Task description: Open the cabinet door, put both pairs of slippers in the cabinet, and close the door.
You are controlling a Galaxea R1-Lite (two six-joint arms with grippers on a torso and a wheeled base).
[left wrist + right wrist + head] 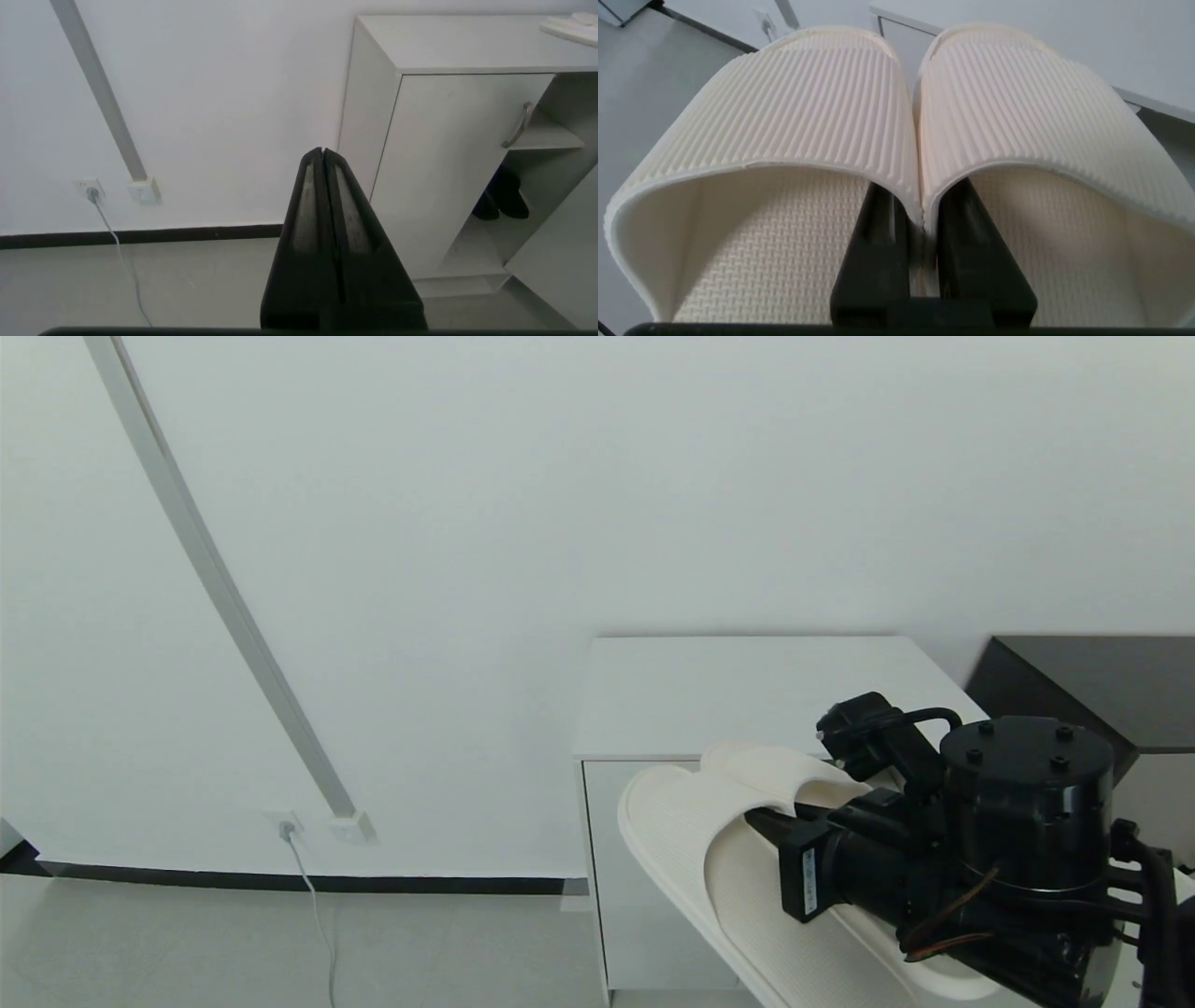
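The right jaws pinch two cream slippers (813, 121).

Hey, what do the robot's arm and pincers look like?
The right arm is glossy black with a drum-shaped joint topped by bolts, a white label, a black cable loop and thin reddish wires. The left pincer has two long black fingers with greyish faces; the right pincer is black too.

The right gripper (770, 819), fingers seemingly tucked inside, holds a cream pair of slippers (672, 831) before the white cabinet (747, 691).
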